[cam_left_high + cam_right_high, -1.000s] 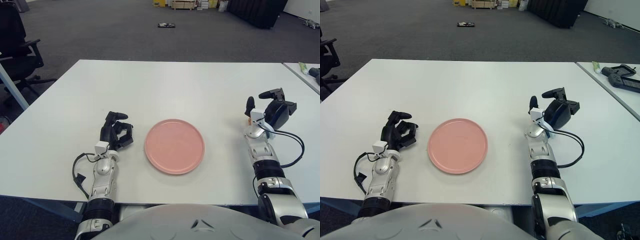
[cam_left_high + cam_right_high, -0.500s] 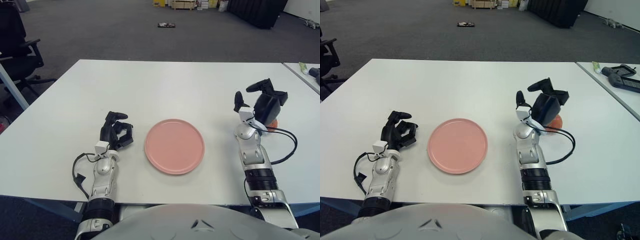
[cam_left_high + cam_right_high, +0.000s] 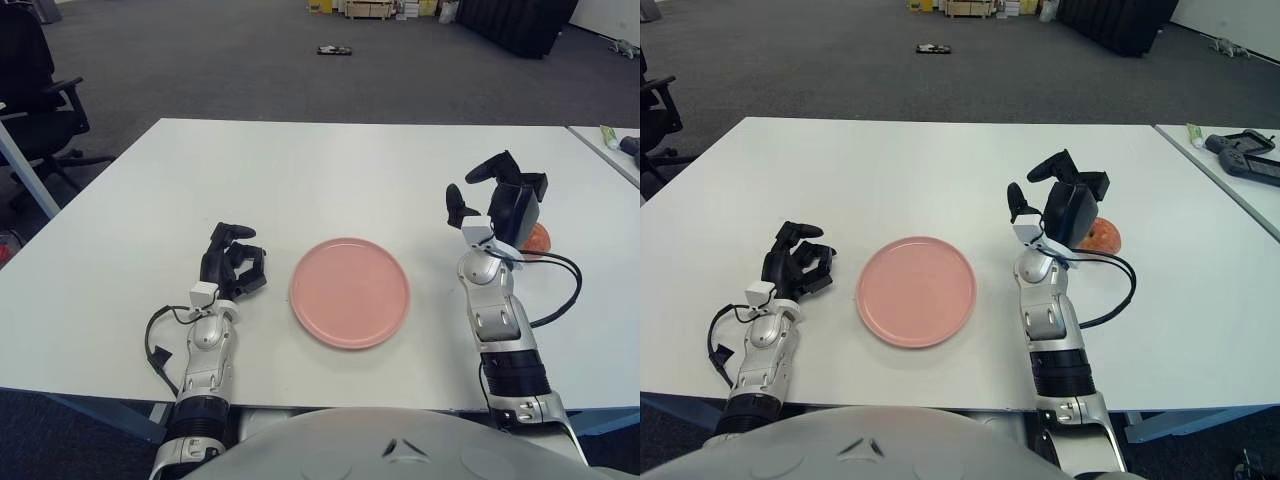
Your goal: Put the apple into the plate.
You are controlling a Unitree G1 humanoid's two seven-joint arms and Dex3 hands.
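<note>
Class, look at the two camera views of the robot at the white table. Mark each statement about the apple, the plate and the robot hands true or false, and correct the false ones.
1. The apple lies on the pink plate. False: it rests on the table, to the right of the plate.
2. The plate has nothing on it. True.
3. The right robot hand grips the apple. False: its fingers are spread and hold nothing; the apple sits just behind it.
4. The left robot hand rests on the table left of the plate. True.
5. The plate lies between the two robot hands. True.
</note>
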